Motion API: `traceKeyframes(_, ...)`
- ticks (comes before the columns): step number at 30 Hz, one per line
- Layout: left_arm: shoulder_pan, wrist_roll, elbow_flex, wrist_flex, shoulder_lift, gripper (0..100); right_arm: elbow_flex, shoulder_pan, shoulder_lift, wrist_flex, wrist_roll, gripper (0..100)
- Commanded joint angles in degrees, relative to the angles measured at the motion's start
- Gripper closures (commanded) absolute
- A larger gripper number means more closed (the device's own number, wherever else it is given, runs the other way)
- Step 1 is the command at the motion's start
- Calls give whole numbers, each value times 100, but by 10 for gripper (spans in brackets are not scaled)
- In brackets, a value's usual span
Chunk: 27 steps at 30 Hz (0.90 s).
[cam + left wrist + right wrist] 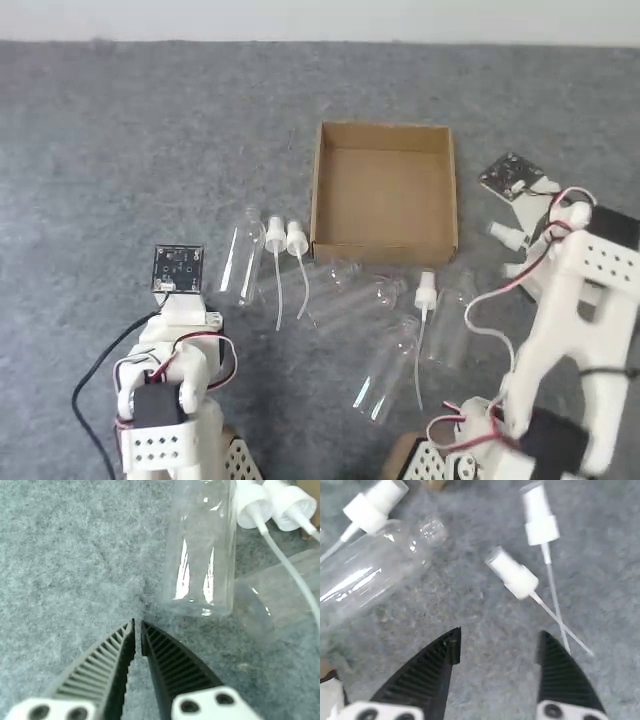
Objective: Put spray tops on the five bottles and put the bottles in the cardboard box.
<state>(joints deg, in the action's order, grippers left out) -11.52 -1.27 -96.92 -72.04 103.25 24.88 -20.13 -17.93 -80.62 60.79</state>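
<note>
Several clear bottles lie capless on the grey carpet in front of the cardboard box [385, 190]. My left gripper [137, 625] is shut and empty, its tips just short of the base of one bottle [202, 555], the leftmost one [240, 255]. Two white spray tops [252, 505] [290, 500] lie beside that bottle's neck. My right gripper [498, 637] is open above the carpet, facing two loose spray tops [512, 575] [539, 515] whose tubes cross. A third spray top [372, 507] lies by another bottle [370, 580].
The left arm [165, 400] stands at the near left, the right arm [570, 300] at the near right with loose red and white wires. That third spray top [427, 290] lies among the bottles [385, 380]. Bare carpet spreads left of the box.
</note>
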Motion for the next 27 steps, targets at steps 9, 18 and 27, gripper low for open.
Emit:
traceKeyframes(9,9,26,40,-26,105,988,-290,-13,1332,1059,1837,738)
traceKeyframes(18,9,26,40,-26,105,988,-316,-13,2281,1235,2066,739)
traceKeyframes(27,9,26,40,-26,105,988,-325,-22,2378,1270,958,956)
